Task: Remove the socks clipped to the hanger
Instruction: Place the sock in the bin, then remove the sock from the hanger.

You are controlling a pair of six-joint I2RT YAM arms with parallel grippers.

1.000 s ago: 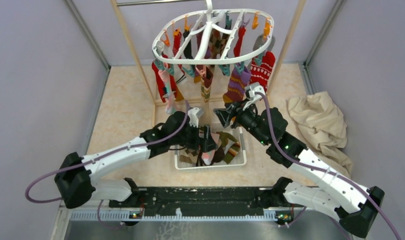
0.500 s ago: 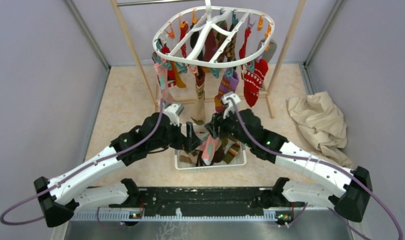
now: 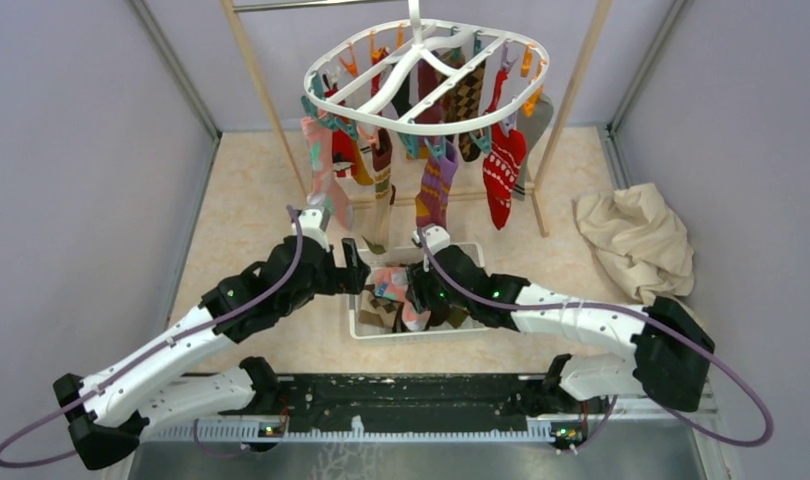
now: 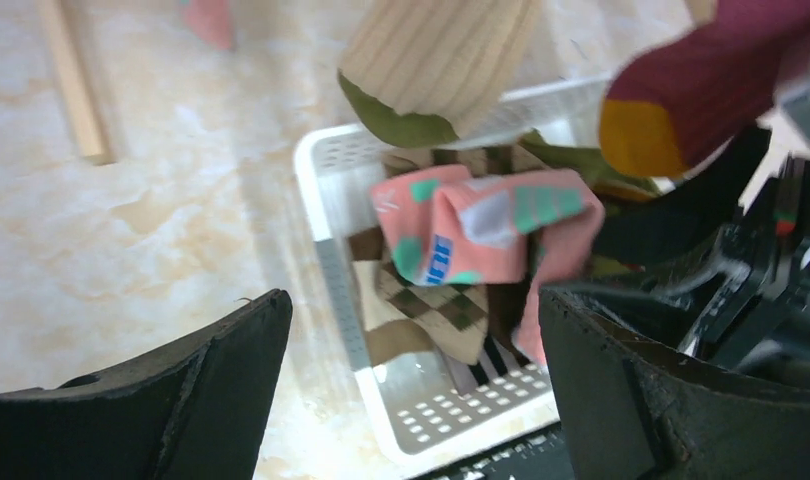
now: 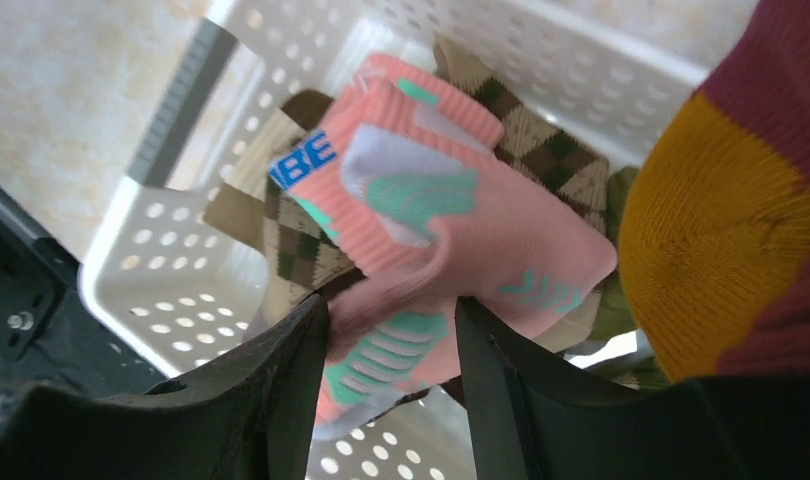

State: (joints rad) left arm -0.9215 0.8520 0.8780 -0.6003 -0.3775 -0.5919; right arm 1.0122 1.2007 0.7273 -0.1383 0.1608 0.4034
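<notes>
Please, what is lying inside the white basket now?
A pink sock, under the right gripper, is on top, above a brown argyle sock. Whatever is deeper in the basket is covered by them.

Both arms reach forward, left gripper (image 4: 413,305) spread wide, right gripper (image 5: 391,312) jaws narrower

One hanger (image 3: 418,128) carries roughly ten socks (image 3: 501,175); overlap hides the exact number. One basket (image 3: 381,333), one cloth (image 3: 636,250), two robot arms (image 3: 181,345).
</notes>
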